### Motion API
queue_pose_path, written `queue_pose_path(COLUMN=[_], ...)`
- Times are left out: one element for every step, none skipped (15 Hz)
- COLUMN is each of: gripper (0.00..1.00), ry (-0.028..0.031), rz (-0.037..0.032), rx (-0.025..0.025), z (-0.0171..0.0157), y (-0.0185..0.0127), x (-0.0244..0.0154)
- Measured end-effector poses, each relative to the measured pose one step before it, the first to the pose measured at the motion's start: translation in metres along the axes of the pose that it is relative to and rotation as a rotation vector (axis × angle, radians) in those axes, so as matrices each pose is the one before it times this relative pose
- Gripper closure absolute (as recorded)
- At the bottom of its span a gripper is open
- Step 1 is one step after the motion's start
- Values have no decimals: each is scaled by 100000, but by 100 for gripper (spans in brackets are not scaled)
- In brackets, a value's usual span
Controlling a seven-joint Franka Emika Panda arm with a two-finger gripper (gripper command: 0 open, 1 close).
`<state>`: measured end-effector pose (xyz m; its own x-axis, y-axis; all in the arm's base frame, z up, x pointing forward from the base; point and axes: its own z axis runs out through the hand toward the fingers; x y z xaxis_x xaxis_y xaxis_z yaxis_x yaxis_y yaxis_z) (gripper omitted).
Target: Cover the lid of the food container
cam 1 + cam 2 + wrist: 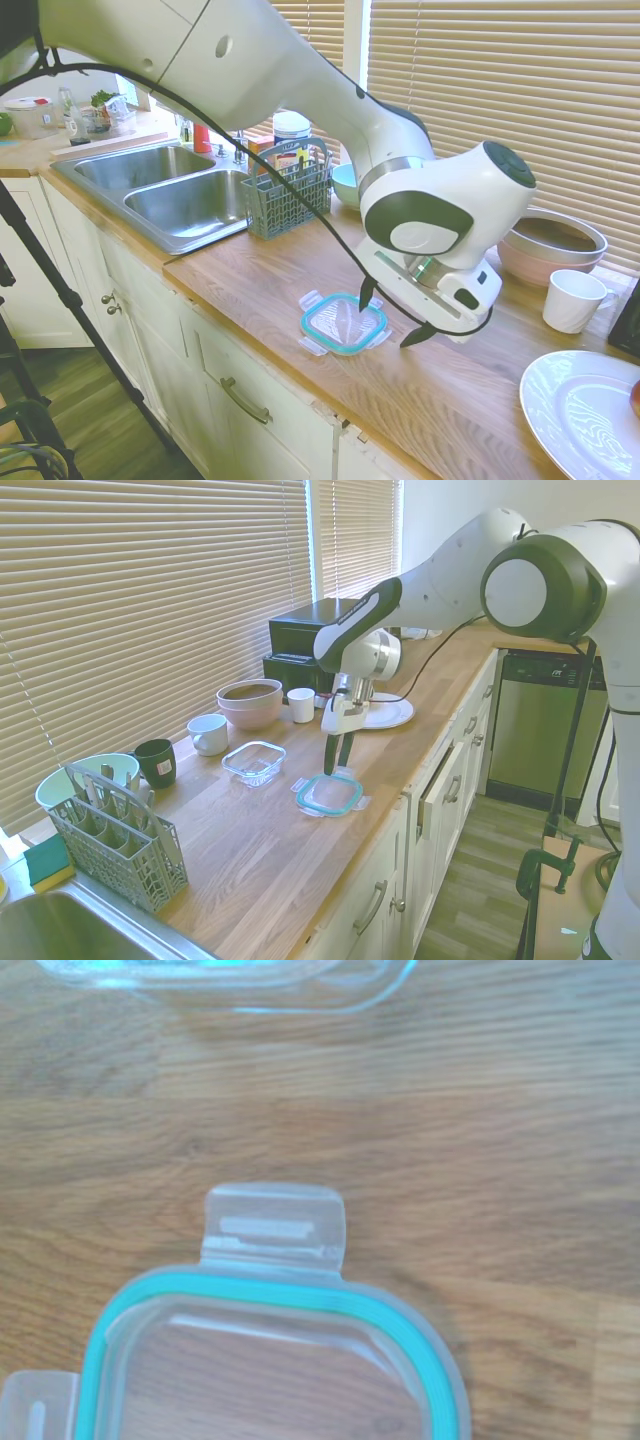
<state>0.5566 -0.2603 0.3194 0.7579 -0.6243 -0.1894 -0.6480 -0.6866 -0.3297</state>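
Wooden countertop (250, 850) runs beside the sink (175, 195), with a grey cutlery basket (288, 200) at the sink's edge. The gripper (390, 318) hangs just above the lid's far edge, fingers spread apart, nothing between them. The lid (329, 793) lies flat on the counter near the front edge, teal seal visible, one clear snap tab (275, 1232) sharp in the wrist view. The food container (254, 761) sits uncovered, just beside the lid toward the window, not touching it.
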Motion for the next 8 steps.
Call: queue_pose_path(gripper=[0, 0, 0, 0, 0, 0, 0, 0], ry=[-801, -381, -328, -180, -165, -235, -124, -183], rz=[-294, -241, -38, 93, 33, 186, 62, 263], rx=[-204, -749, -1078, -1031, -593, -413, -600, -687], z=[164, 176, 151, 94, 60, 45, 30, 61], y=[-386, -365, -358, -295, -217, -99, -112, -126], x=[-18, -111, -118, -97, -88, -57, -58, -100])
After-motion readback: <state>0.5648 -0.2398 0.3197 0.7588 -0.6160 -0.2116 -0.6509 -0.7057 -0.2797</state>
